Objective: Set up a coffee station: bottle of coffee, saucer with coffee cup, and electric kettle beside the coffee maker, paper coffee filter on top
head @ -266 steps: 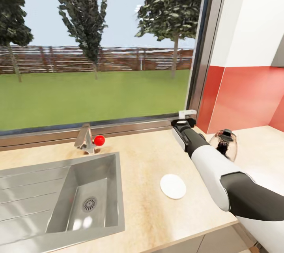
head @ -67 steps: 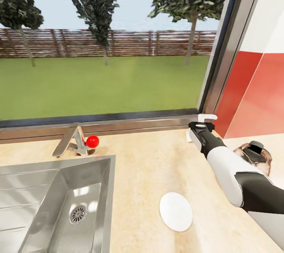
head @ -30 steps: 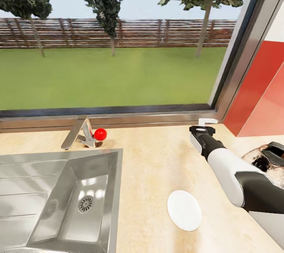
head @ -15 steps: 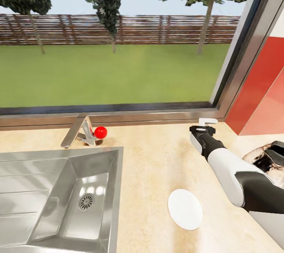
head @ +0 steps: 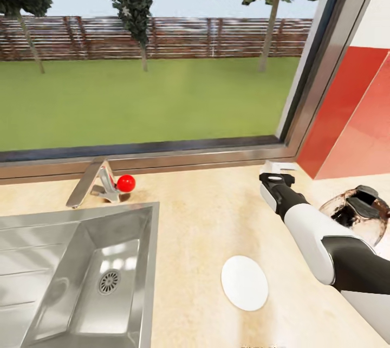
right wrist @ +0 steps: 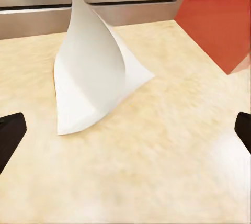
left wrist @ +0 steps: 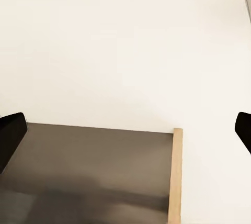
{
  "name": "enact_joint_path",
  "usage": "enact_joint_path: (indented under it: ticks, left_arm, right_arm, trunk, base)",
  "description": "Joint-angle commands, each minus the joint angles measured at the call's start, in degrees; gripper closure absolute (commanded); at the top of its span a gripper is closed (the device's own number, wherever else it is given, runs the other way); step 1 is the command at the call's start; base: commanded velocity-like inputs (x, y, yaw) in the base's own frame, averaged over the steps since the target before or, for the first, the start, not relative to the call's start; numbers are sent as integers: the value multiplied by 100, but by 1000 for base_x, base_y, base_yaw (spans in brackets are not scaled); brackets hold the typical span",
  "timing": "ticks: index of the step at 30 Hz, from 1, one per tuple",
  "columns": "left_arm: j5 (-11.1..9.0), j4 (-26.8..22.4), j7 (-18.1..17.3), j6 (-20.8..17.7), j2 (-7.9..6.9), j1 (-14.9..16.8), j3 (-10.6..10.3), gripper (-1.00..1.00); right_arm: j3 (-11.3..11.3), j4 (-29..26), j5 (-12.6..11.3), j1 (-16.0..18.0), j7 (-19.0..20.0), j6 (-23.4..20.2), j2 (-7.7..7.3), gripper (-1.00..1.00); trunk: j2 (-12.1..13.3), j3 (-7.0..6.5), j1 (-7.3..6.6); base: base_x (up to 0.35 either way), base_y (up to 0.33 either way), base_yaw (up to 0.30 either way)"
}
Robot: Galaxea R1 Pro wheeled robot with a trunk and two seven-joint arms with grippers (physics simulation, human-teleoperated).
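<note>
A robot's right fingers [right wrist: 125, 124] hover spread wide and empty just short of a white paper filter [right wrist: 94, 77], which stands crumpled into a cone on the beige table [head: 216, 218] by the window corner. The thin paper could slide or crush if the fingers close off-centre. The glass kettle [head: 355, 218] sits close beside the arm (an elbow could knock it). A saucer [head: 244, 283] lies nearer. The left fingers [left wrist: 125, 132] are also spread wide, facing a white wall.
</note>
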State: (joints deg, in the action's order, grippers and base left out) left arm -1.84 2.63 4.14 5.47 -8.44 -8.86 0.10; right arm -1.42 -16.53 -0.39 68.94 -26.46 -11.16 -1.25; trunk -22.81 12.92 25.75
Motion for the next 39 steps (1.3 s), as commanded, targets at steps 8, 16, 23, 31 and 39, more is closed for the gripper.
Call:
enact_joint_path:
  ticks: [8,16,23,31,39]
  left_arm:
    - [-18,9,8,33,1,6,-1,-100]
    - [-18,9,8,33,1,4,-1,-100]
    - [-18,9,8,33,1,-1,-1,-100]
    - [-20,9,8,41,1,-33,-1,-100]
    - [-18,9,8,42,1,-37,-1,-100]
  right_arm:
    - [-13,-20,-4,4,-17,-45,3,-100]
    - [-3,-36,-4,3,-17,-45,5,-100]
    - [5,-156,-4,5,-17,505,7,-100]
    - [7,-181,-4,5,-17,918,-18,-100]
    - [4,-179,3,5,-17,1062,-41,-100]
  trunk:
    - [-11,25,3]
    - [-11,89,3]
    - [-11,153,3]
    - [-11,225,3]
    - [-11,298,3]
  base:
    - [0,0,-36]
    - [0,0,0]
    - [0,0,0]
    - [0,0,0]
    - [0,0,0]
